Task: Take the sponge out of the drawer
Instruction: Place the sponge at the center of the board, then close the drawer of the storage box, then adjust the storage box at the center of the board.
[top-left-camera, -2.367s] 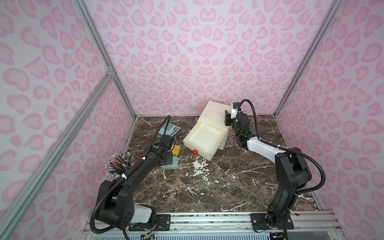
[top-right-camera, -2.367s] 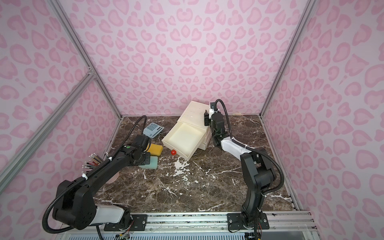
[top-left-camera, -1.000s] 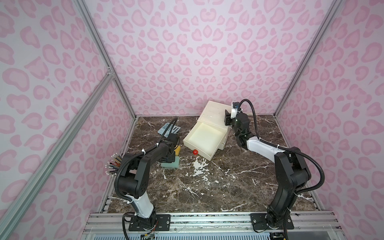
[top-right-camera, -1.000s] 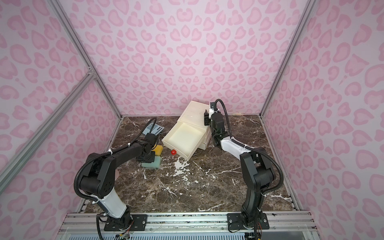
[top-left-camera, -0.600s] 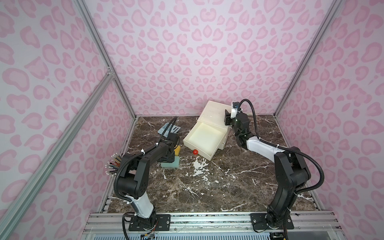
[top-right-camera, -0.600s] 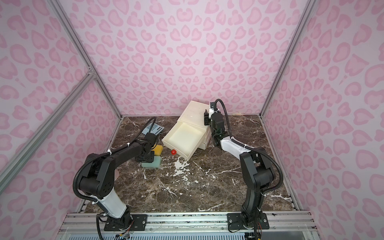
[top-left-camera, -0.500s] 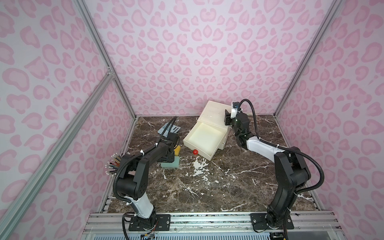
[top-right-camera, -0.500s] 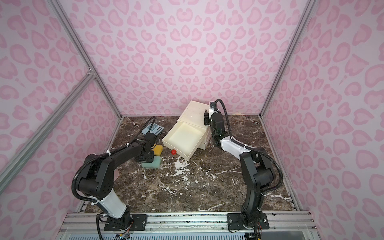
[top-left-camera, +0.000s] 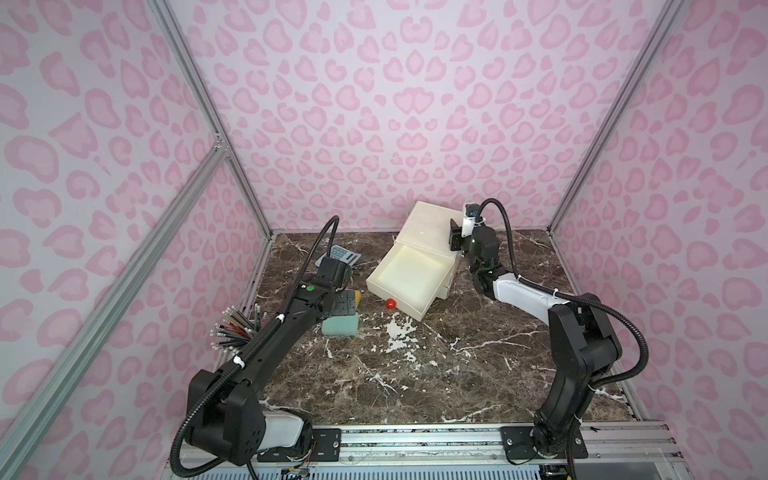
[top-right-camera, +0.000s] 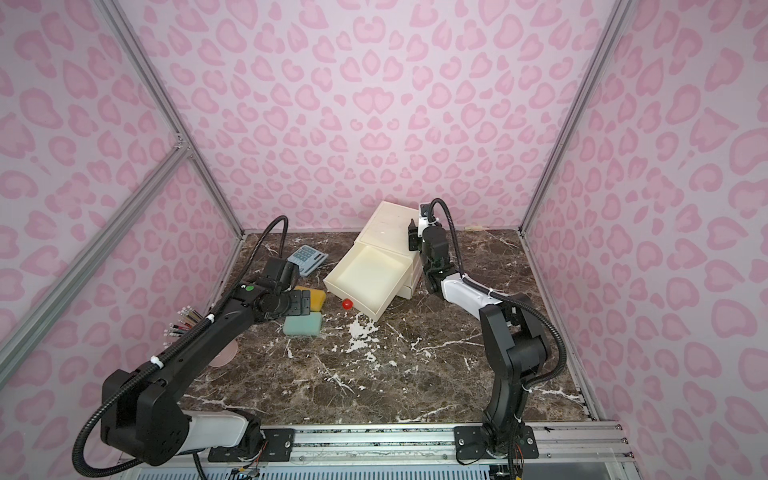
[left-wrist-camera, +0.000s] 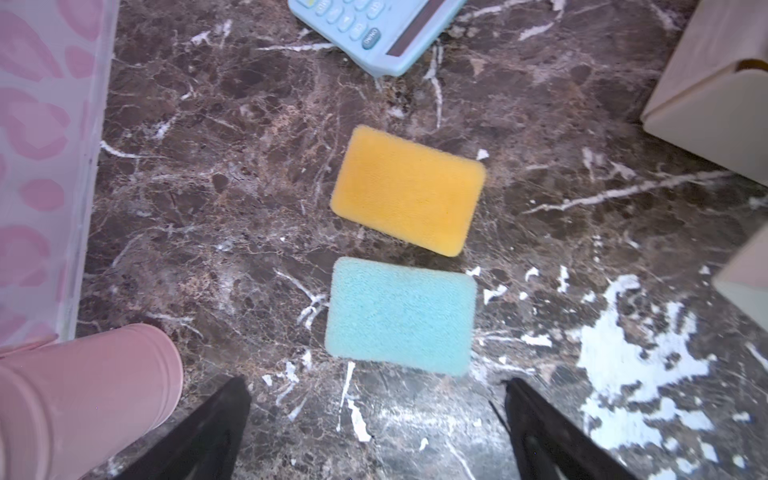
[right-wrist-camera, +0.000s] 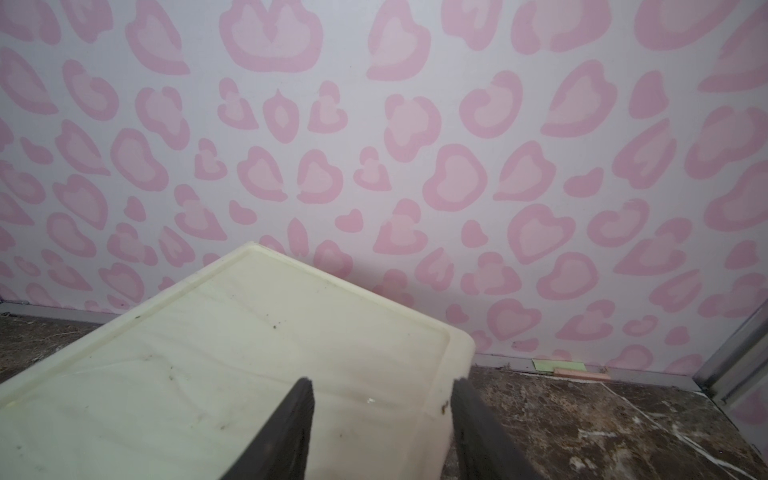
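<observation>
**Both sponges out on the table; drawer empty**

**Location.** The drawer (top-left-camera: 409, 272) stands pulled out of the cream cabinet (top-left-camera: 428, 226) at the table's (top-left-camera: 415, 374) far edge, and nothing lies in it. A yellow sponge (left-wrist-camera: 407, 189) and a teal sponge (left-wrist-camera: 401, 316) lie flat on the table near its left edge, just beside each other but apart, between the calculator (left-wrist-camera: 374, 29) and the pink cup (left-wrist-camera: 83, 386). Which of them the task means cannot be told.

**Grippers.** The left gripper (left-wrist-camera: 374, 386) hangs over the sponges with its fingers spread wide, holding nothing. The right gripper (right-wrist-camera: 384, 384) is part open at the cabinet's top corner.

**Handling.** In my judgement either sponge is light, soft and easily squashed, with a fuzzy face unlikely to slip, and not fragile. The best hold is across the short width at mid-length. The fingertips must reach down to the table, since the sponges lie low.

**Not established.**
- In both top views the left gripper covers most of the yellow sponge.
- The left wrist view shows only the fingertips.
- The right wrist view cuts off any contact between the gripper and the cabinet.
- The cabinet's lower part is closed, so its contents are unseen.
</observation>
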